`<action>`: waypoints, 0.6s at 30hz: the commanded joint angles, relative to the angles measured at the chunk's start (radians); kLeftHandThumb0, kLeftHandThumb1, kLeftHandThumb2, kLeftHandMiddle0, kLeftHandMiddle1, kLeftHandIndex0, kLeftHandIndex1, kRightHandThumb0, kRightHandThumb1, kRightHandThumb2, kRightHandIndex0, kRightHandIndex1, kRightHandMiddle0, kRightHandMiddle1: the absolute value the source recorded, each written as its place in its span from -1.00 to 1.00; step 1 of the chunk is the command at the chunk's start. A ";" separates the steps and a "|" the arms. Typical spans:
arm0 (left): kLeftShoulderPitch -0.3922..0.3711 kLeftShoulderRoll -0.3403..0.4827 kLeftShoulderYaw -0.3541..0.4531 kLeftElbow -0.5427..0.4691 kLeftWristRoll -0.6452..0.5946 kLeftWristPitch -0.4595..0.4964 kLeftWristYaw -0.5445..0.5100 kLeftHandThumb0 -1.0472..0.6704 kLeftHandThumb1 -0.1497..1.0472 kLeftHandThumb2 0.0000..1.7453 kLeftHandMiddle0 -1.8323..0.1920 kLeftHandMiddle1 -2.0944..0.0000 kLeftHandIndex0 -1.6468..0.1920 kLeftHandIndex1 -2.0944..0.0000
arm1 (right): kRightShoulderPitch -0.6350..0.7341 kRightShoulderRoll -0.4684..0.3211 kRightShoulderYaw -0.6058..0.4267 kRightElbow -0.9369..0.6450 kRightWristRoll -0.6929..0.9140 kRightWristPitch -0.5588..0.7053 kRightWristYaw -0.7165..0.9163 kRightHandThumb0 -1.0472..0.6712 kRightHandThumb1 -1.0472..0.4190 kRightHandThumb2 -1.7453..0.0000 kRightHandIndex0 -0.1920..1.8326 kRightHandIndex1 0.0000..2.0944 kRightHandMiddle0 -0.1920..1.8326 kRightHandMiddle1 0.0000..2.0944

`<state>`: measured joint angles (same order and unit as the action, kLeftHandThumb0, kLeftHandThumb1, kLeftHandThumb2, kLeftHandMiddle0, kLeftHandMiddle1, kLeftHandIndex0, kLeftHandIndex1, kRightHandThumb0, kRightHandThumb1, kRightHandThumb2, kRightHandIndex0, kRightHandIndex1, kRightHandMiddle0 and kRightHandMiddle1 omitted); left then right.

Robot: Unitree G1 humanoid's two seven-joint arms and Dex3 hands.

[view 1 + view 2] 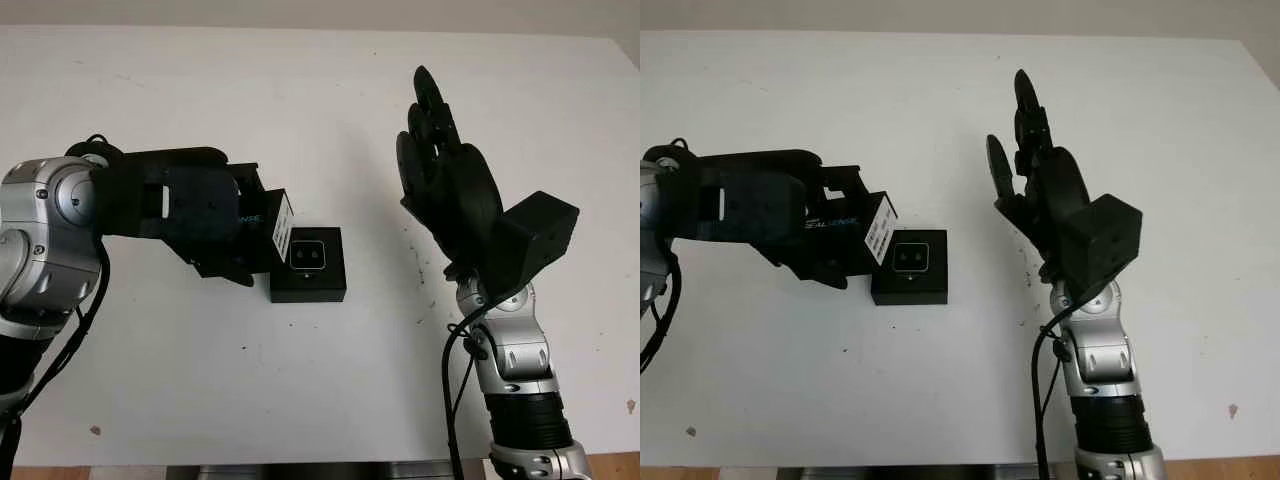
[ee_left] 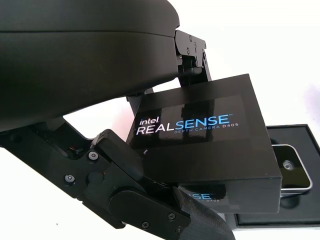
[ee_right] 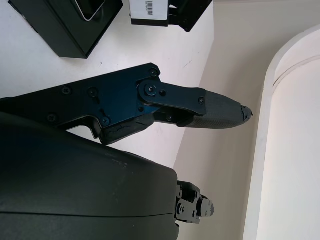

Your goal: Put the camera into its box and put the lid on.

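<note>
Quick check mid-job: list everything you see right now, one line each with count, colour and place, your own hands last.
box: one, black, open, on the table centre.
camera: one, silver-edged with dark face, lying inside the box.
lid: one, black with RealSense lettering and a white label on one end, held beside the box, not yet on it.
table: one, white.
left hand: one, black, beside the box, gripping the lid.
right hand: one, black, raised on the box's other side, open.
</note>
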<state>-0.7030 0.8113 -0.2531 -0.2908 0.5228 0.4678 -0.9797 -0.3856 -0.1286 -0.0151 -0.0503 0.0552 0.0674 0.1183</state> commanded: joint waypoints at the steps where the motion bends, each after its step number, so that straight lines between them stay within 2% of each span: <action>1: -0.009 -0.004 -0.021 -0.018 0.026 -0.018 0.017 -0.19 1.00 -0.51 -0.07 -1.00 0.20 -1.00 | 0.008 0.007 -0.001 -0.012 -0.001 -0.010 -0.002 -0.63 -1.00 0.36 -0.96 -0.96 -0.95 -0.88; 2: -0.005 -0.006 -0.026 -0.015 0.037 -0.027 0.025 -0.21 1.00 -0.51 0.01 -1.00 0.21 -0.97 | 0.007 0.008 0.000 -0.010 -0.001 -0.014 -0.002 -0.61 -1.00 0.36 -0.96 -0.96 -0.95 -0.87; 4: 0.004 -0.015 -0.041 -0.024 0.068 -0.018 0.033 -0.22 1.00 -0.50 0.03 -1.00 0.18 -0.97 | 0.007 0.009 0.001 -0.007 -0.003 -0.019 -0.002 -0.60 -1.00 0.35 -0.96 -0.96 -0.95 -0.87; 6: 0.011 -0.026 -0.055 -0.037 0.106 -0.007 0.043 -0.22 1.00 -0.50 -0.16 -1.00 0.11 -0.99 | 0.006 0.007 0.004 -0.006 -0.011 -0.017 -0.005 -0.61 -1.00 0.35 -0.96 -0.96 -0.96 -0.87; 10: 0.022 -0.052 -0.072 -0.044 0.166 -0.006 0.067 -0.20 1.00 -0.51 -0.28 -1.00 0.15 -1.00 | 0.001 0.008 0.005 0.003 -0.018 -0.015 -0.006 -0.64 -1.00 0.35 -0.97 -0.96 -0.99 -0.89; 14: 0.041 -0.087 -0.061 -0.026 0.163 -0.043 0.118 -0.19 1.00 -0.52 -0.16 -1.00 0.25 -1.00 | -0.002 0.010 0.009 0.006 -0.028 -0.018 -0.009 -0.64 -1.00 0.35 -0.98 -0.96 -0.99 -0.89; 18: 0.047 -0.126 -0.051 -0.007 0.150 -0.041 0.146 -0.18 1.00 -0.51 -0.24 -1.00 0.09 -1.00 | -0.005 0.015 0.013 0.008 -0.046 -0.021 -0.021 -0.64 -1.00 0.36 -0.97 -0.96 -0.98 -0.89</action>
<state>-0.6665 0.6951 -0.3187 -0.3016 0.6819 0.4289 -0.8422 -0.3875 -0.1165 -0.0053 -0.0408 0.0142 0.0577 0.1024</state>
